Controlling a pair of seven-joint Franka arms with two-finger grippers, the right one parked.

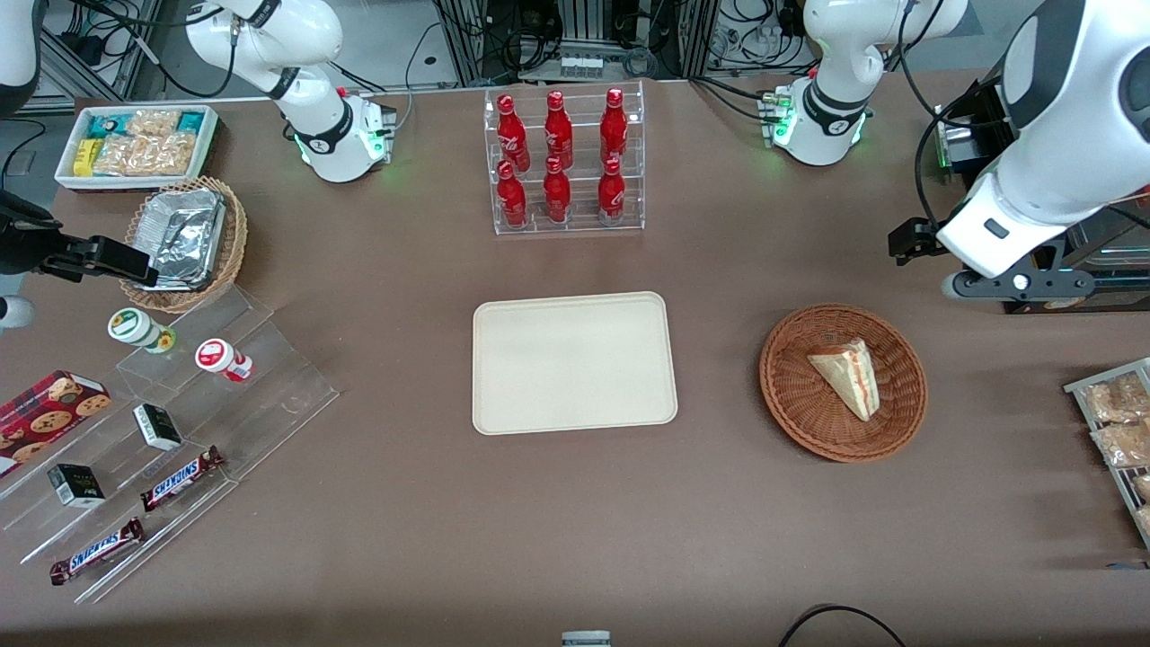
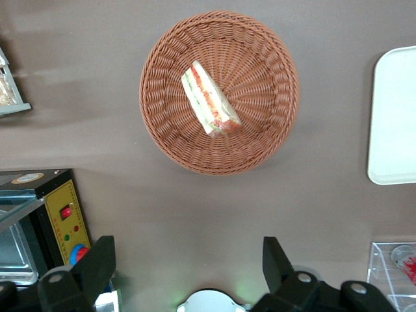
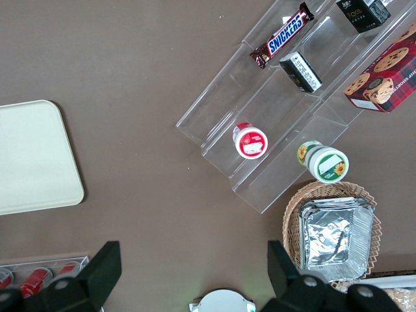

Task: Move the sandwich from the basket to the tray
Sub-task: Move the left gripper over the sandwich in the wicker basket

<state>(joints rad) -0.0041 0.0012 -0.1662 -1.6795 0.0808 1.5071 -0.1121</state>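
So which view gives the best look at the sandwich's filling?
The left wrist view: the sandwich lies in the basket with its red and green cut edge facing the camera, clear of the open end effector. The front view shows it smaller, mostly pale bread. The right wrist view misses it entirely.

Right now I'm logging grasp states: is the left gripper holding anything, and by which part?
Nothing. The left gripper is open, above bare table, apart from the triangular white-bread sandwich lying in the round reddish-brown wicker basket.
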